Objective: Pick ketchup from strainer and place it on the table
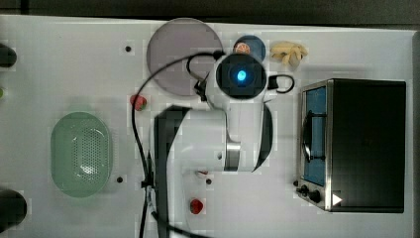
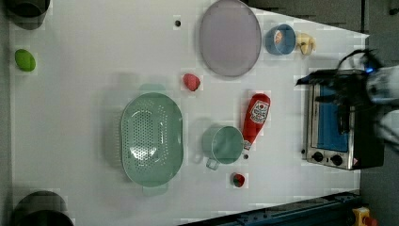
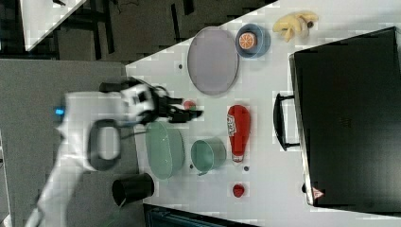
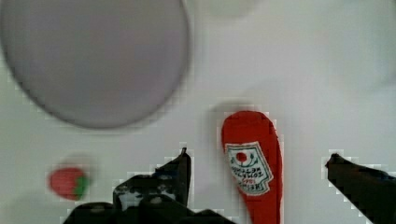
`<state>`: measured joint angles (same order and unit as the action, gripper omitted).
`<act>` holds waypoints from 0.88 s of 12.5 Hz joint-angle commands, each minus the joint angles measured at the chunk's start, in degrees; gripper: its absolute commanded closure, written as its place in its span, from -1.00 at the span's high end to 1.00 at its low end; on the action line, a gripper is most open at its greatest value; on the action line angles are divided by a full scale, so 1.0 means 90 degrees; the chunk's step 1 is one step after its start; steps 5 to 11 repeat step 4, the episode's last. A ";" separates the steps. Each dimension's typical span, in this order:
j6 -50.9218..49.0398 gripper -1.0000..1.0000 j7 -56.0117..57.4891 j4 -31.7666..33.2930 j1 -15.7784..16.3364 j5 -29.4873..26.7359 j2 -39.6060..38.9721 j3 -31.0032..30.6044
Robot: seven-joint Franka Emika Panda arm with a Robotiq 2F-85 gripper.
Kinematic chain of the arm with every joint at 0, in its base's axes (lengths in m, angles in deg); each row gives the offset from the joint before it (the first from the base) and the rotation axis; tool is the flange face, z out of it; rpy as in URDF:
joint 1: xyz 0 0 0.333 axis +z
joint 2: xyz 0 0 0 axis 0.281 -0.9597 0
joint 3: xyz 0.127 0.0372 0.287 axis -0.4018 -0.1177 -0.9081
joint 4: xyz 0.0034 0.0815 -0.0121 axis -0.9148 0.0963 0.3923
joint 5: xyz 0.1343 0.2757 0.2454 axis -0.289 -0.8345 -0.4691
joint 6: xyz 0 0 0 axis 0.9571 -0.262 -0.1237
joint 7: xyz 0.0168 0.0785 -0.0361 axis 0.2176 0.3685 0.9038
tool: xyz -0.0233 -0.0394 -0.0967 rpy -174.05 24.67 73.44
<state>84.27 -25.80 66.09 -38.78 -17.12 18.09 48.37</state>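
claw (image 4: 257, 161) spread above ketchup (image 4: 252, 165); left view shows ketchup beside cup (image 2: 223, 144), probably touching; strainer (image 2: 151, 139) empty.

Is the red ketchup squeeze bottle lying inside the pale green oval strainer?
No, the ketchup bottle lies on the white table, and the strainer holds nothing.

Red ketchup (image 2: 254, 117), pale green strainer (image 2: 151, 138)

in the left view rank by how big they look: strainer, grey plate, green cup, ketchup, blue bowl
Largest to smallest in the left view:
1. strainer
2. grey plate
3. green cup and ketchup: too close to rank; the bottle is longer but slimmer, the cup rounder.
4. blue bowl
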 commanded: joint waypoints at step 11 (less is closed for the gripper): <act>-0.2014 1.00 -0.1024 -0.2111 -0.0045 -0.0202 0.0312 -0.0014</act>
